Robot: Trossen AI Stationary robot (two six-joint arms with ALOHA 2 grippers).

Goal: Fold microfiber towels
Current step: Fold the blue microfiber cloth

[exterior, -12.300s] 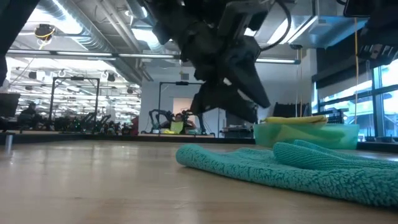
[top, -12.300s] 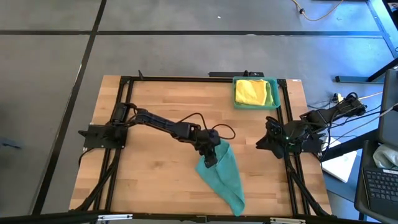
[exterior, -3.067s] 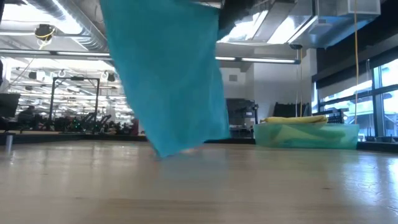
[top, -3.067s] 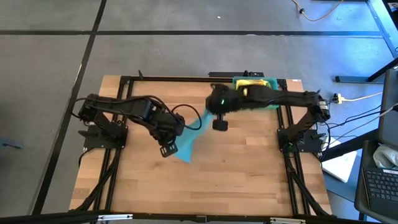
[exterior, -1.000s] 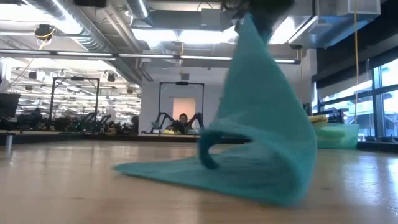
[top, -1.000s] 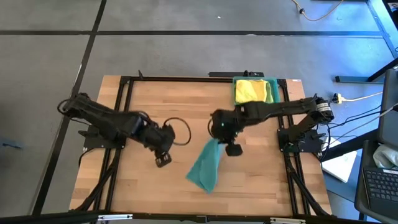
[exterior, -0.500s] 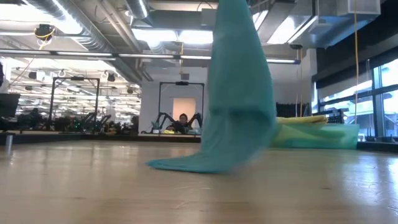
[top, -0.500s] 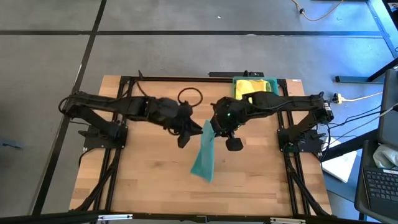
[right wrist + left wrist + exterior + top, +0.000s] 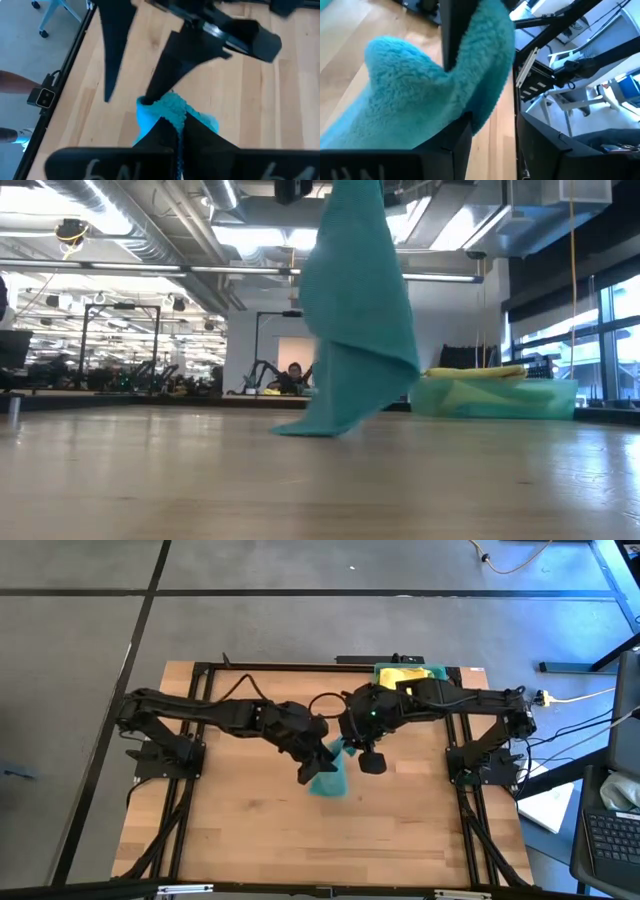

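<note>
**A:** Starting from the top-down cam: where's the teal towel sitting?

**B:** Middle of the table, bunched up and hanging between the two arms. The right gripper is right at its upper edge, the left gripper just beside it on the other side. Tray with a yellow towel is at the far edge, mostly hidden under the right arm.

**A:** And from table height?

**B:** The towel hangs like a tall drape, top end running out of the shot, and only its bottom tip touches the wood. The tray is off behind it with yellow cloth poking over the rim. There's a person way back in the room.

**A:** Left wrist cam?

**B:** Fuzzy teal fills most of the left half of the shot, draped over one dark finger. The fingers are spread apart with the cloth at one of them, not squeezing it from what I can see.

**A:** Right wrist?

**B:** Its fingers are pressed together, pinching a tuft of teal. The left gripper's two prongs stand open just past it, one tip touching the same tuft.
</note>
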